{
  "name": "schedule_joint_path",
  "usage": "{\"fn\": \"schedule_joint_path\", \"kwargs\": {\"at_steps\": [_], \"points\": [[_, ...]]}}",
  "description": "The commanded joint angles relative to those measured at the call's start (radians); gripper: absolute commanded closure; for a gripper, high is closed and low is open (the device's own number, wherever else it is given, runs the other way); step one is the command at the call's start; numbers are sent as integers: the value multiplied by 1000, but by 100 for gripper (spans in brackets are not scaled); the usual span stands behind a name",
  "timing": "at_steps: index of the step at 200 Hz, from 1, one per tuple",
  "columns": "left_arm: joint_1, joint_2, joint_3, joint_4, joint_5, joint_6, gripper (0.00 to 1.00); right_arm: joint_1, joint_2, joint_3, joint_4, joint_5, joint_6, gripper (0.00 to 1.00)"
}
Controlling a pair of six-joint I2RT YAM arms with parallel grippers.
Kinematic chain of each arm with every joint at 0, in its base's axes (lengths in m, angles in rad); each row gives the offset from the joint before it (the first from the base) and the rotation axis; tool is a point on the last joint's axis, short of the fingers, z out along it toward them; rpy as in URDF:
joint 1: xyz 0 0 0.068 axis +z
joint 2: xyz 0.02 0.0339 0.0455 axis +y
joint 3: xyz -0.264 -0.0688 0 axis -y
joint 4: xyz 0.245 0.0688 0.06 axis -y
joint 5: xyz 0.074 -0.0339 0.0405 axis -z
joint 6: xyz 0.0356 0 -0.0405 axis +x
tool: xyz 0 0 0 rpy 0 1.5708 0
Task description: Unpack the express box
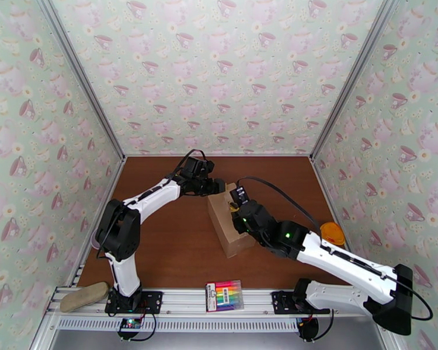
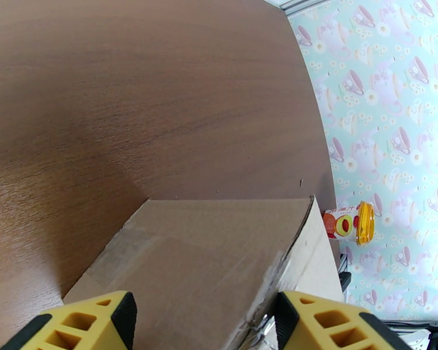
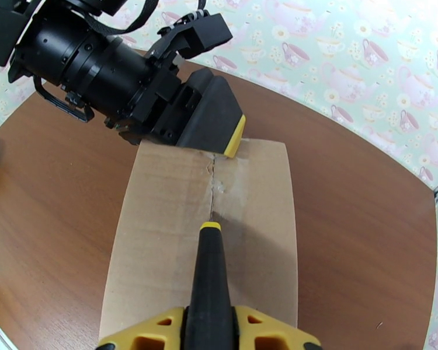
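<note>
The express box [image 1: 228,226] is a tan carton lying closed mid-table, its taped top [image 3: 160,240] facing up. My left gripper [image 1: 218,186] is open at the box's far end, and the box top [image 2: 207,263] shows between its yellow fingers [image 2: 330,322]. My right gripper [image 1: 237,206] hovers over the box, shut on a thin black tool [image 3: 210,275] with a yellow tip. That tip rests on the centre seam [image 3: 212,188], which looks split from the far edge to the tip. The left gripper [image 3: 219,132] touches that far edge.
A flat pack of rainbow markers [image 1: 225,296] lies on the front rail. An orange-capped bottle [image 1: 332,233] stands by the right wall, right of the box. A tan oblong object [image 1: 84,296] lies at the front left. Patterned walls enclose the table on three sides.
</note>
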Motion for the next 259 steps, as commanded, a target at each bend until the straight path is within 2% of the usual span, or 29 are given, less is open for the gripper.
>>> {"fn": "schedule_joint_path", "kwargs": {"at_steps": [1,89,259], "points": [[18,39,-44,-70,-168,-14,32,37,7,-7,-96,-16,17,100],[35,41,-45,-79,-198,-33,32,82,-8,37,-158,18,35,100],[36,40,-48,-77,-209,-33,32,99,-70,29,-186,10,95,100]]}}
